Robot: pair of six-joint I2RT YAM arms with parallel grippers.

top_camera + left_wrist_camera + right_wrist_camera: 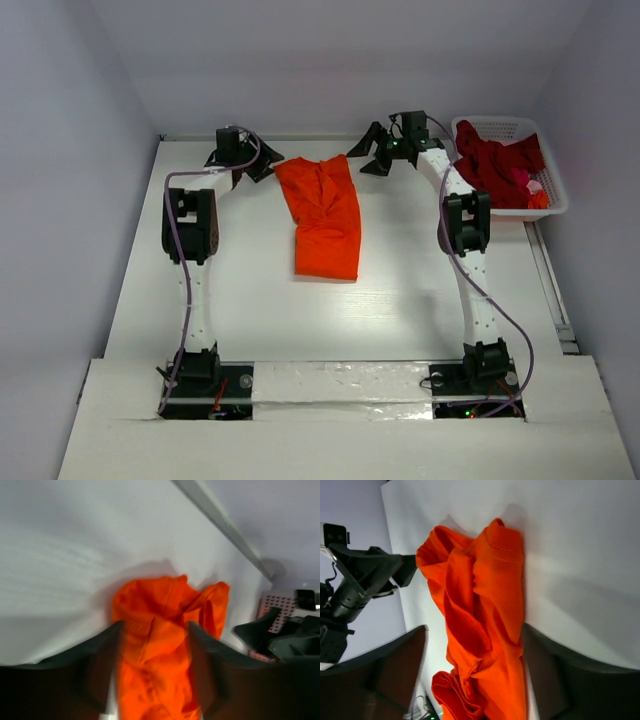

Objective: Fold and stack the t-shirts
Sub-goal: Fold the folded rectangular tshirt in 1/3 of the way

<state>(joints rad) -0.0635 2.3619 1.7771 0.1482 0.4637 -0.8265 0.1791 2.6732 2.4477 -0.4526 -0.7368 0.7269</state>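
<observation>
At the far middle of the table, the orange-red t-shirt lies as a long narrow strip. It is already doubled lengthwise, rumpled at its far end, and runs from the back edge toward the arms' bases. Flanking that far end are the two grippers — the left gripper just beside its left corner, the right gripper just beside its right. Each has its fingers spread wide and grasps nothing; both wrist views show the cloth lying between the parted fingers, untouched. Off to the right, the dark crimson t-shirts sit heaped in the white basket, not yet folded. My reading is that the first shirt is mid-fold, with the crosswise fold to come. The next move likely calls for each gripper to drop onto its own far corner, pinch both layers, and carry that end over toward the near hem — evenly, so the strip doesn't skew.
</observation>
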